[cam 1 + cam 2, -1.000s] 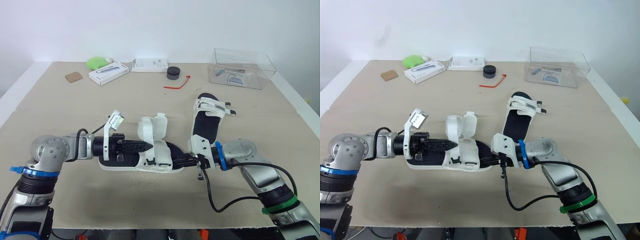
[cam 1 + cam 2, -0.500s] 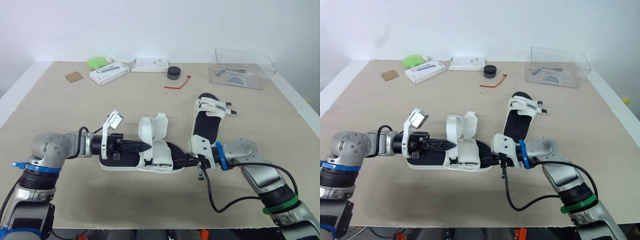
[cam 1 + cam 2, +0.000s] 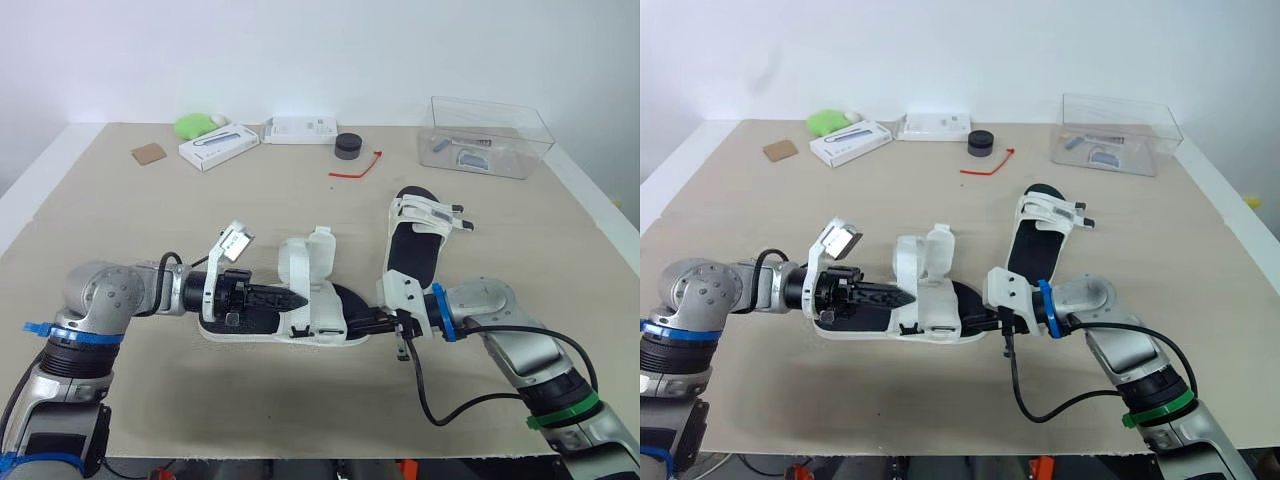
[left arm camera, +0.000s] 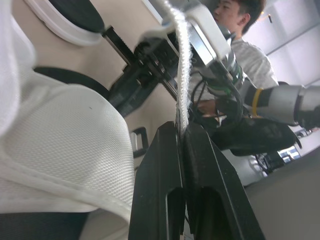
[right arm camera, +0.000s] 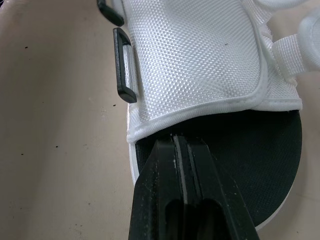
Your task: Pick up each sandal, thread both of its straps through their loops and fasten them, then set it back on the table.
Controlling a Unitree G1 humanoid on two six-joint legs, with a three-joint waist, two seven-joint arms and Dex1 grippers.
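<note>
Left end effector (image 3: 292,298) pinches one strap (image 4: 183,70) of the near sandal (image 3: 324,300), which lies mid-worktop (image 3: 300,200) toward the near edge. Fingers pressed together, the right end effector (image 3: 362,322) braces its sole. Threading is under way; next, feed that strap through its black loop (image 5: 123,65).

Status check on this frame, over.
Left gripper shut on white woven strap. Right gripper shut, tips at insole of black-soled white sandal. Sandal on beige table, straps unfastened. Second sandal lies apart.
</note>
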